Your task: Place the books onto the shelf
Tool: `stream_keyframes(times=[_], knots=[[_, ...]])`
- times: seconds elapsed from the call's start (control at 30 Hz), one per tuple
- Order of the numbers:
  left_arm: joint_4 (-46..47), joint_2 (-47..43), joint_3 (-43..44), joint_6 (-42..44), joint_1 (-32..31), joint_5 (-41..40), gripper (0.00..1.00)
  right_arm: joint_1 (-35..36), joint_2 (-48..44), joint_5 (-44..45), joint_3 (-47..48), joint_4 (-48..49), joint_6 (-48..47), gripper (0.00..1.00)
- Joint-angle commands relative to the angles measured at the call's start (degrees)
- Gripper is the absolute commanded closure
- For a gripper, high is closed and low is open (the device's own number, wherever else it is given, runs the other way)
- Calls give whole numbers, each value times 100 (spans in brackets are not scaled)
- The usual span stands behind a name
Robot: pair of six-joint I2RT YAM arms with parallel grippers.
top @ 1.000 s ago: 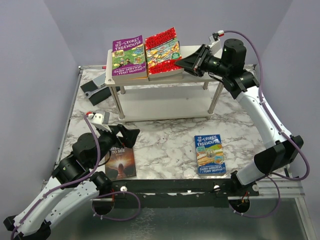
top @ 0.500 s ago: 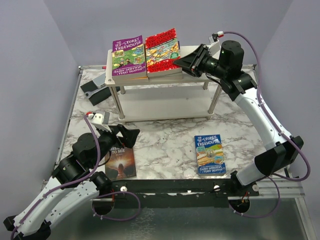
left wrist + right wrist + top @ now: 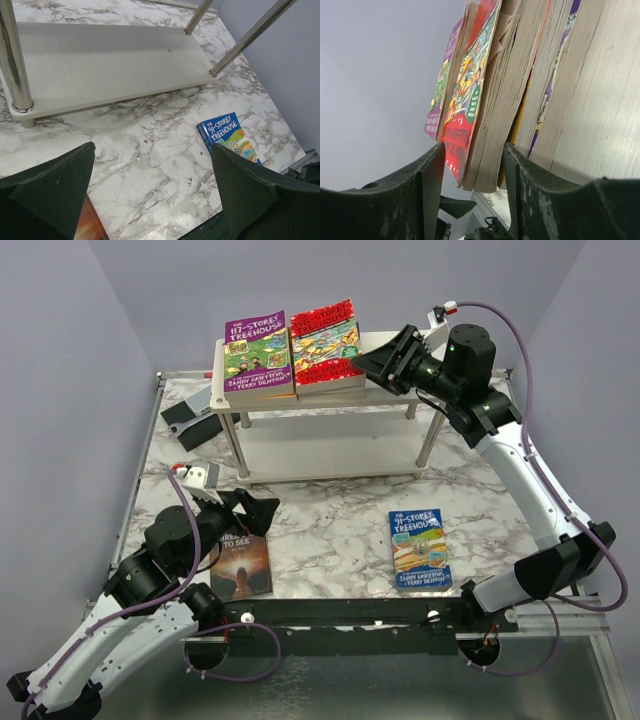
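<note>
Both stacks lie flat on the top board of the shelf (image 3: 330, 445). The purple book (image 3: 257, 355) tops the left one, and the red book (image 3: 326, 340) tops the one just beside it. Flat stacking suits thin paperbacks here, since nothing on the rack would brace them upright.

Your right arm (image 3: 520, 455) reaches in from the shelf's open right end, level with that board, so a book can go onto the pile flat. Its jaws stand partly open, one finger above the red cover and one below its page block (image 3: 492, 125). You cannot tell from these views whether the pads are pressing the book or standing just off it.

Your left arm (image 3: 150, 580) sits low at the near left, its jaws spread as wide as they go and holding nothing. They hang well above the dark book (image 3: 240, 565) on the desk (image 3: 330, 520), probably because that book is the nearest pick. The blue book (image 3: 420, 550) lies flat on the desk's near right, well apart from the shelf and on the right arm's side. Two books seem left to shelve.
</note>
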Motion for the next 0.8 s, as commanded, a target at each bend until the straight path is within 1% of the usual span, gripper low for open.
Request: stream_keyframes(times=[0.0, 0.17, 0.37, 0.57, 0.77], knots=[[86, -42, -56, 55, 30, 45, 1, 40, -172, 424, 89, -332, -428, 45], [86, -62, -60, 55, 30, 45, 1, 38, -369, 896, 227, -852, -978, 43], [87, -69, -56, 55, 30, 62, 1, 40, -949, 1644, 111, -1521, -1624, 40], [87, -55, -57, 59, 30, 84, 1, 40, -1833, 2371, -825, -1911, -1874, 36], [93, -7, -55, 63, 30, 106, 1, 36, -2830, 2971, -2073, -2347, -1688, 33]])
